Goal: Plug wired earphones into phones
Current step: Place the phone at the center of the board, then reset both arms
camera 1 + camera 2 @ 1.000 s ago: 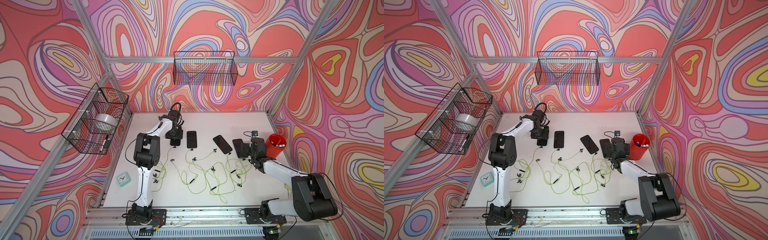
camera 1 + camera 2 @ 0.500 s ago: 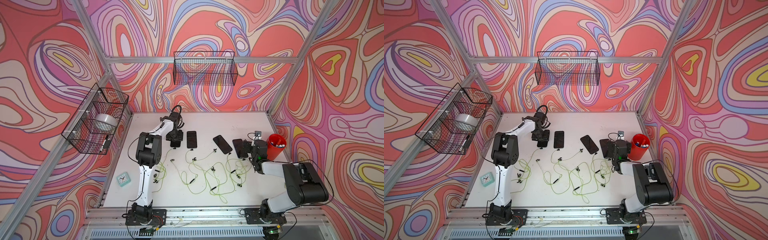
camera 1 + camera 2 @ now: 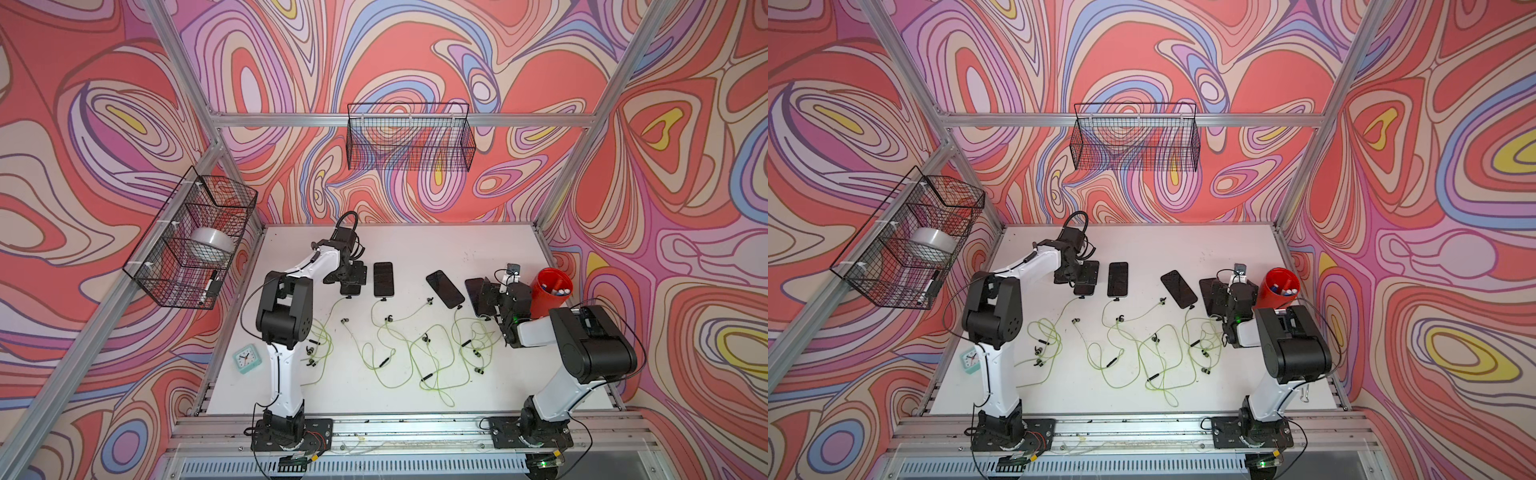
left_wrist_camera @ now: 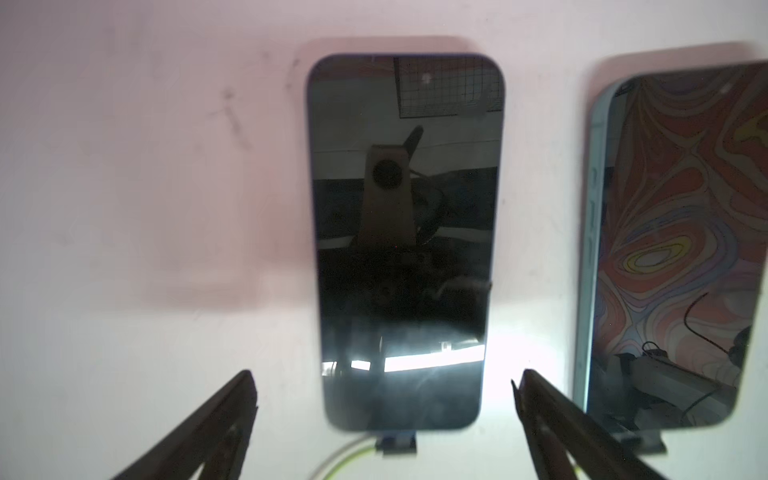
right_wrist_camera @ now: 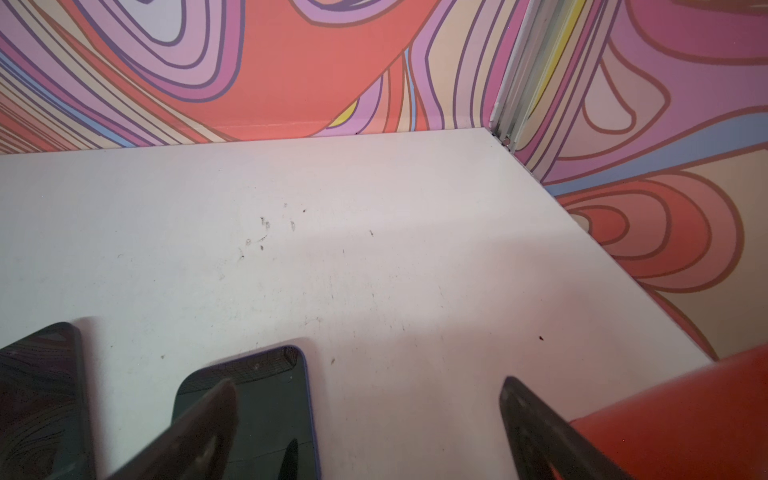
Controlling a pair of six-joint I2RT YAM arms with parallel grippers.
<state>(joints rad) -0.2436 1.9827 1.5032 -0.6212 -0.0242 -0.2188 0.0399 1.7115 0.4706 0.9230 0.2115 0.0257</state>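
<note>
Room lay behind your phones (image 3: 382, 278): white table (image 3: 436, 241) ran bare to the back wall. Left gripper (image 4: 384, 386) stood wide astride the plugged leftmost phone (image 4: 401, 232), touching nothing. Right gripper (image 5: 368, 384) gaped too, one finger over the rightmost phone (image 5: 266, 407), the other beside the red cup (image 5: 685, 419). Earphones (image 3: 384, 360) sprawled toward the front edge.

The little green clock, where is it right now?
In both top views the clock sits on the white table near its left edge, beside the left arm, left of the earphones.
</note>
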